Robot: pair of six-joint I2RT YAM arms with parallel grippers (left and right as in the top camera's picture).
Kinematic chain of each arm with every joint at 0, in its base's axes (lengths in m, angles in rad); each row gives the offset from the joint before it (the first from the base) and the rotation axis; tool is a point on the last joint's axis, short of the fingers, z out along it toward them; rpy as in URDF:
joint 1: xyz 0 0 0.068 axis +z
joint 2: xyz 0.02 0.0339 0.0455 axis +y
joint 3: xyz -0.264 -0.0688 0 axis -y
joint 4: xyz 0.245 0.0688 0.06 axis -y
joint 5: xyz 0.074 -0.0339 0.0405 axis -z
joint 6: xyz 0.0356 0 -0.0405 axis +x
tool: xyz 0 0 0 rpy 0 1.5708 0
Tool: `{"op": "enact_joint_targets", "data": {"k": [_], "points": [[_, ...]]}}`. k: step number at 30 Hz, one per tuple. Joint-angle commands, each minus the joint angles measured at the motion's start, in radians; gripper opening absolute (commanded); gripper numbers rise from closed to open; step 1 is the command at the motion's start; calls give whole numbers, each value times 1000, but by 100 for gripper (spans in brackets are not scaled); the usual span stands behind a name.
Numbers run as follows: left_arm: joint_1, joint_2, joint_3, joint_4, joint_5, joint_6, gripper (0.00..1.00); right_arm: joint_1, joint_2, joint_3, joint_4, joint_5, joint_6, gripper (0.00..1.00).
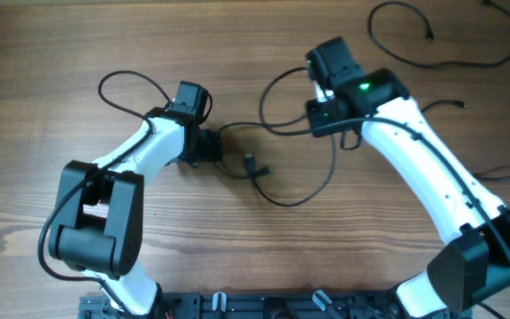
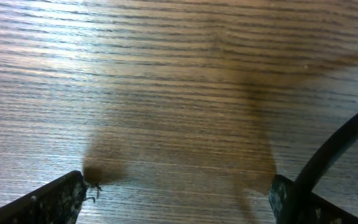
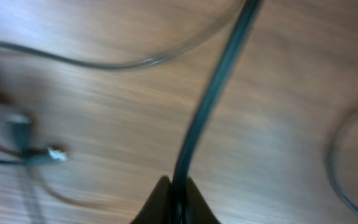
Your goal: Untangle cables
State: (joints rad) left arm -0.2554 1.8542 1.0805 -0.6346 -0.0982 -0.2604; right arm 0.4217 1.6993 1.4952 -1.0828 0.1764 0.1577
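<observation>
Partway, I judge: loose cables (image 1: 428, 34) lie far right, a crossed bunch (image 1: 255, 168) in the middle needs parting, right jaws pinching a strand (image 3: 213, 93), left jaws spread.

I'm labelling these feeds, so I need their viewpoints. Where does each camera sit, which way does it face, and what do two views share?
Overhead: above the table, facing down on both white arms and loose cables.
Left wrist: on the left arm, facing bare wood between the fingers of its open left hand.
Right wrist: on the right arm, facing wood past the right hand, shut on a cable.
Shared: overhead and right wrist both show small plugs.
</observation>
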Motion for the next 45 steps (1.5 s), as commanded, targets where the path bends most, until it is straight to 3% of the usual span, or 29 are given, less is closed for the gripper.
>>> {"op": "enact_joint_targets", "data": {"k": [1, 4, 8, 11, 14, 19, 23, 30, 32, 35, 38, 41, 45], "points": [[7, 48, -35, -21, -122, -14, 96, -57, -26, 10, -85, 177, -57, 14], [16, 48, -35, -21, -147, -18, 96, -111, -26, 8, -161, 248, -134, 20], [48, 48, -35, -21, -146, -18, 95, -171, -26, 8, -154, 230, -132, 20], [60, 48, -35, -21, -146, -18, 95, -184, -26, 8, -115, 42, -159, 24], [60, 48, -35, -21, -118, -18, 95, -183, -24, -10, -24, -327, -249, 47], [60, 48, -35, -16, -70, -39, 95, -180, 1, -18, 27, -619, -263, 57], [60, 48, -35, -5, -55, -45, 95, -147, 40, -19, 16, -614, -234, 57], [60, 48, -35, 35, -5, -114, 95, -46, 139, -19, 5, -414, 82, 59], [60, 48, -35, 40, 5, -114, 95, -19, 172, -19, -2, -340, 180, 99], [60, 48, -35, 41, 5, -113, 95, 1, 214, -19, 33, -369, 283, 100], [60, 48, -35, 44, 4, -111, 95, 5, 246, -19, 29, -402, 289, 100], [60, 48, -35, 44, 4, -111, 95, 8, 283, -19, 8, -402, 301, 76], [60, 48, -35, 44, 4, -111, 91, 21, 306, -76, 53, -402, 346, 72]]}}
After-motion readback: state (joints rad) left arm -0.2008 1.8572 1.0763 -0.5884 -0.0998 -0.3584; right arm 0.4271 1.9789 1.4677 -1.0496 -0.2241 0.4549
